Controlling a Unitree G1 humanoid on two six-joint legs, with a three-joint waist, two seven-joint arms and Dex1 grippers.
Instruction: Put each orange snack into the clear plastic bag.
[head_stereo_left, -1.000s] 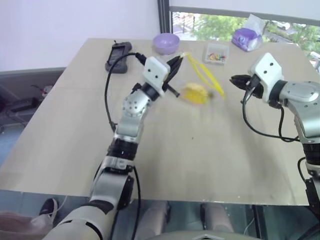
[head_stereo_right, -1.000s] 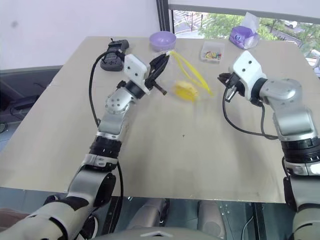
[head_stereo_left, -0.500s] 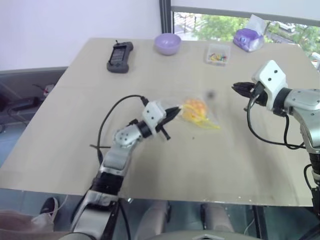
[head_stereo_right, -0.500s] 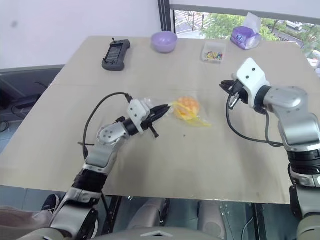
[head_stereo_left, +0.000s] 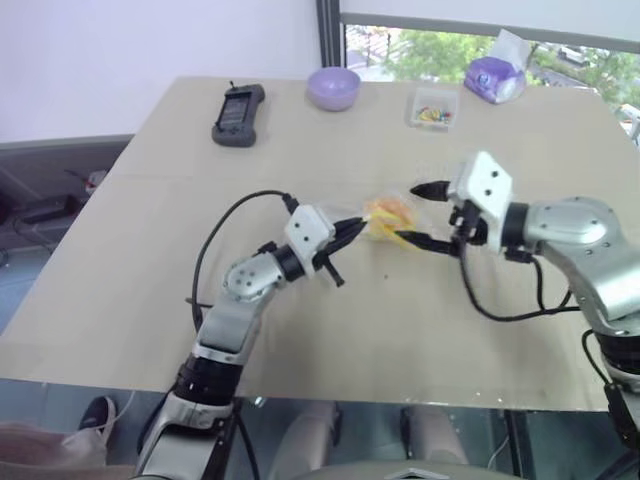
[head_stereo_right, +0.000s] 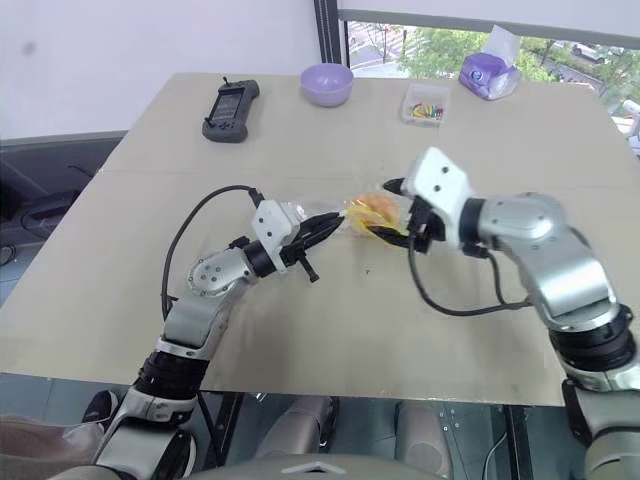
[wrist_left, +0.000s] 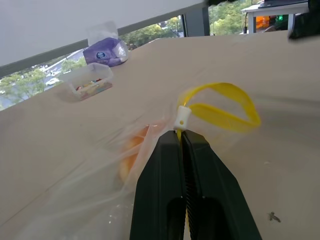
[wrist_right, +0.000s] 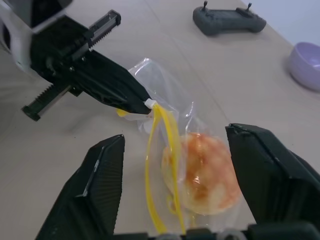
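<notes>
Left fingers (wrist_left: 182, 165) clamp the bag (wrist_right: 165, 130) by its yellow strip; right gripper (wrist_right: 175, 185) stands spread around it. Snack (wrist_right: 202, 172) lies inside, bag on table (head_stereo_left: 300, 340). Remaining: sealing, apparently.

I read the clear plastic bag (wrist_right: 165, 120) as see-through with a yellow strip, and the orange snack (wrist_right: 202, 172) inside it as orange mottled with paler yellow. I note black fingers (wrist_right: 260, 165) on white-and-silver arms, over a beige table (head_stereo_left: 300, 330). Farther back I see a lilac bowl (head_stereo_left: 333, 86), a dark grey controller (head_stereo_left: 238, 112) and a clear box of multicoloured bits (head_stereo_left: 432, 108).
</notes>
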